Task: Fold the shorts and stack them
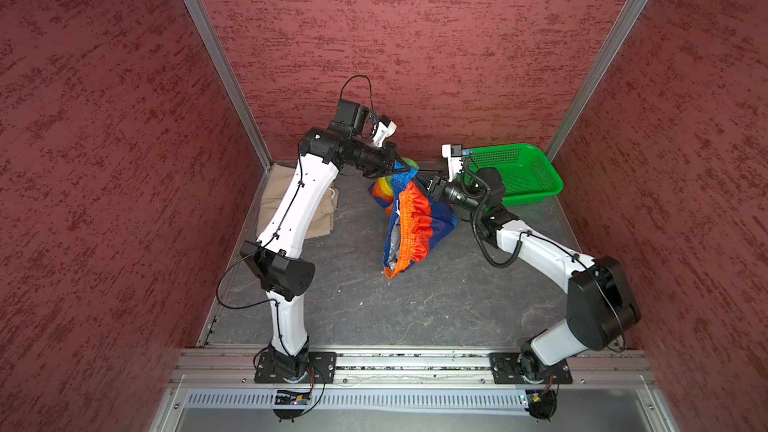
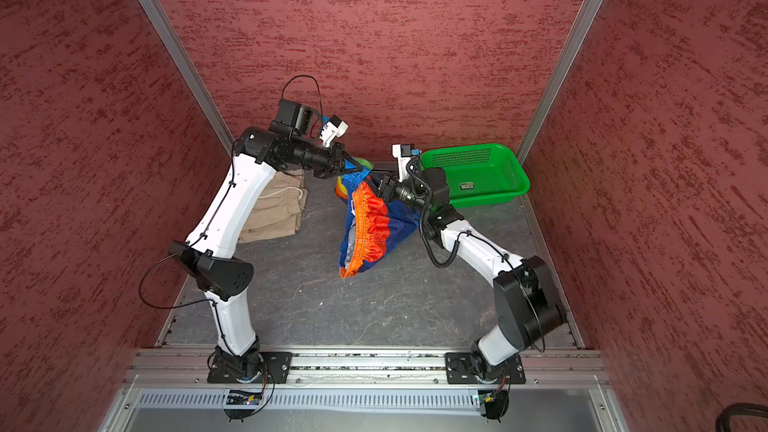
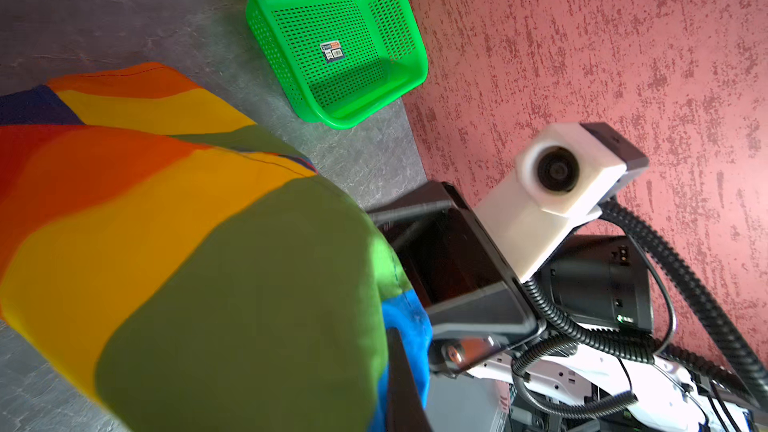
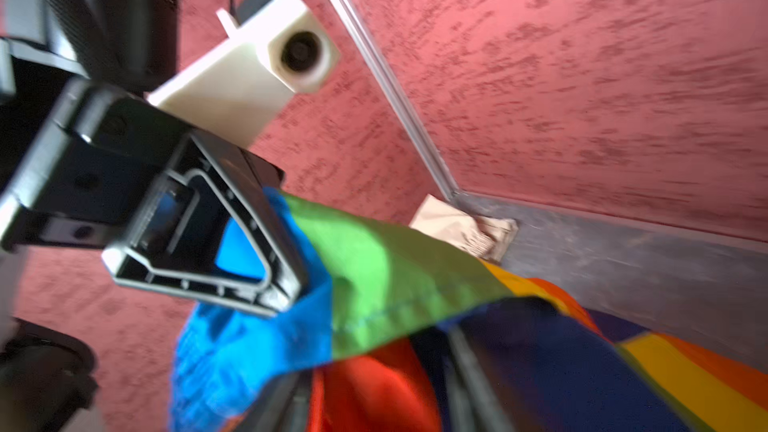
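Lab robot cell: red walls (image 1: 415,35), aluminium frame (image 1: 216,56), 2 mounted arms (image 1: 300,201)

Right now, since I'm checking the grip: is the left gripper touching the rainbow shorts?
Touching. The right wrist view shows the left gripper closed on the blue edge of the rainbow shorts, with the cloth running out from between its fingers.
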Available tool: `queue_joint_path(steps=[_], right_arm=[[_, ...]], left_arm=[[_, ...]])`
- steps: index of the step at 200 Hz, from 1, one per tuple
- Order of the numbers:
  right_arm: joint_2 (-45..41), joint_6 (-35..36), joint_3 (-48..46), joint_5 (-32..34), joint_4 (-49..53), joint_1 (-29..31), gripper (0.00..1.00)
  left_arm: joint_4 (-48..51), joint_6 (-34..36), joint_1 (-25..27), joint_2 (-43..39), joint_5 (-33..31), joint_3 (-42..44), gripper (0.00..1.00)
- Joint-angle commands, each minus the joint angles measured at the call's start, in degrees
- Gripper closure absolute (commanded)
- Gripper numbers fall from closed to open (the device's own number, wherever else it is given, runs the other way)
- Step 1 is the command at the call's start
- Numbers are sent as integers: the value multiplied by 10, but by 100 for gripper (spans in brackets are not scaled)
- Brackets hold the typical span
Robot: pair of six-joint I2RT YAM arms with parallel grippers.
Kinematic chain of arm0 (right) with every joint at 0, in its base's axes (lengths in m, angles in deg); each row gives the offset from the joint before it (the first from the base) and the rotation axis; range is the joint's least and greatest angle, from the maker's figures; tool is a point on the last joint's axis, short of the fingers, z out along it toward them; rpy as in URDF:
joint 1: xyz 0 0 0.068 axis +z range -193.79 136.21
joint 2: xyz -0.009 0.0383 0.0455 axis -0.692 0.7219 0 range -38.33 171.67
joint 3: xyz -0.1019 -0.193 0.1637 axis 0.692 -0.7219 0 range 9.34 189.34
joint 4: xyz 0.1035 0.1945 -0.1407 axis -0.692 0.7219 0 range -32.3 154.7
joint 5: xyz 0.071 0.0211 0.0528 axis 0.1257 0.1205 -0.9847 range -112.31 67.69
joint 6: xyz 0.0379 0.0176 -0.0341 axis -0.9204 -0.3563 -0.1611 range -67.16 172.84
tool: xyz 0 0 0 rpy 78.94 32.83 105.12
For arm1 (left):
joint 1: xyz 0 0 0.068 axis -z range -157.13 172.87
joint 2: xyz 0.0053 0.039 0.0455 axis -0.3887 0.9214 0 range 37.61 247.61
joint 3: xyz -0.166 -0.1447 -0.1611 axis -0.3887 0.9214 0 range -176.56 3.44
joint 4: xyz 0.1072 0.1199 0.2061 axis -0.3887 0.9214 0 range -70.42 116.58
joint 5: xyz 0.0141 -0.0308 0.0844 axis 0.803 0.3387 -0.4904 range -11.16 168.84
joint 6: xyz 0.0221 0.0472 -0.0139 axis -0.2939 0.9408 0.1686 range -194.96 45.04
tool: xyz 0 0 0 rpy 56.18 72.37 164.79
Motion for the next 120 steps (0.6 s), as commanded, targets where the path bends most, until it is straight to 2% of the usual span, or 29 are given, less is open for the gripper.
queue_joint_path(steps=[1,16,28,38,51,55,75,89,103,120], right_arm=[[1,-53,-5,-23,-51,3,100],[-32,-27,-17,5,-6,2,100],[-66,0,-26,32,31,2,100],[-98,15,-33,60,61,2,100],[-128,25,-43,95,86,2,100],[-136,25,-48,106,89,2,100],[-154,9,-71,141,83,1,100],[-147,-7,-71,146,82,1,100],[-133,-22,-69,134,74,2,100],[-114,-41,-69,125,57,2,100]], left_arm=[[4,18,-13,4,29,-10,100],[1,15,-27,3,31,1,100],[-5,12,-39,0,29,16,91],[-10,13,-47,-3,16,33,77],[-10,15,-55,-8,-19,57,48],[-10,16,-58,-11,-31,65,43],[-14,15,-72,-31,-66,117,40],[-23,8,-84,-56,-89,159,29],[-59,-8,-96,-98,-72,216,30],[-160,-42,-95,-167,0,327,52]])
